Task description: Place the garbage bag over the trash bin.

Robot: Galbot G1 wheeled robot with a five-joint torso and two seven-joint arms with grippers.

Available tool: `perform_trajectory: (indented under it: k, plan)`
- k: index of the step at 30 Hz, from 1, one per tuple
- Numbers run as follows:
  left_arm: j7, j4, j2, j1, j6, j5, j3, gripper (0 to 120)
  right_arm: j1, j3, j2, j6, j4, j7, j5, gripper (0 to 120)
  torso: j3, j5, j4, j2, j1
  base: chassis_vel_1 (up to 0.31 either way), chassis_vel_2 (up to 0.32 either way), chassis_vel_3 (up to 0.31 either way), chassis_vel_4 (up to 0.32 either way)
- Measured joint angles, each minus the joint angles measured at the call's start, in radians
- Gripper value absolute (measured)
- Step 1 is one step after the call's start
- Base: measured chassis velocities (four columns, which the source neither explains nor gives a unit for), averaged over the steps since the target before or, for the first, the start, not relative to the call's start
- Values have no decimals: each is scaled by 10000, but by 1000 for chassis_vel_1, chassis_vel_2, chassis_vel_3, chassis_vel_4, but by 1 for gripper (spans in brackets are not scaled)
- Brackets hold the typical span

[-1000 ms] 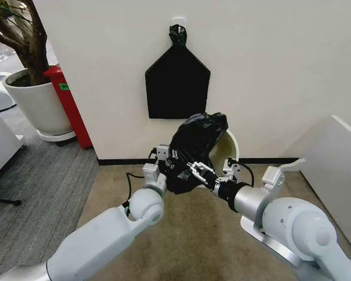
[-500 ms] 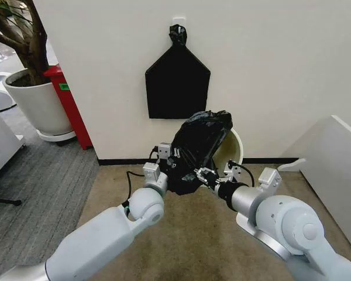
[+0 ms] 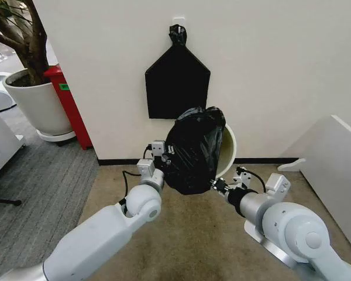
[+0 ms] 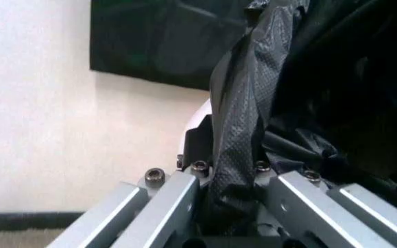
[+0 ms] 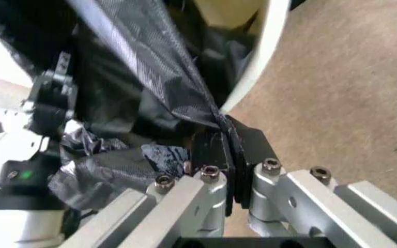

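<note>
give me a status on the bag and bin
Left gripper and right gripper both shut on garbage bag. Bag draped over trash bin, rim partly bare. Nothing in the way.

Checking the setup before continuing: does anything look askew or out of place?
No: the trash bin is upright, mouth facing up, with the garbage bag draped across it, pinched by left gripper and right gripper.

Both arms reached forward, wrists close together.

The left gripper [image 3: 164, 159] sat at the left, its fingers [image 4: 184, 194] clamped on a fold of black plastic; the right gripper [image 3: 215, 185] was lower and to the right, its fingers [image 5: 216, 150] pinched on the same film.
</note>
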Motion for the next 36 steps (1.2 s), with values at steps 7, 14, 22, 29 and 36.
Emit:
perform_trajectory:
  k: [7, 14, 22, 29, 36]
  plan:
    - [-189, -352, 257, 275, 176, -850, -343, 0, -195, 166, -115, -88, -20, 52, -1150, 0, 0, -1, 0, 0, 0, 0, 0, 0, 0]
    - [-554, -691, 249, 589, 162, -2273, -944, 0, -558, 189, -239, -380, -396, -495, -2695, 0, 0, 0, 0, 0, 0, 0, 0, 0, 0]
    - [-781, -908, 255, 846, 128, -3927, -1528, 0, -1344, 188, -126, -698, -239, -1187, -3212, 0, 0, -1, 0, 0, 0, 0, 0, 0, 0]
    - [-955, -1164, 368, 1080, 659, -5658, -2040, 0, -2310, 477, -18, -994, -513, -3656, -4942, 0, -1, -1, 0, 0, -1, 0, 0, 0, 0]
    - [-1109, -1206, 465, 1264, 848, -6605, -2468, 0, -2858, 740, -382, 201, -1666, -7125, -7801, 0, 0, -1, 0, 0, 0, 0, 0, 0, 0]
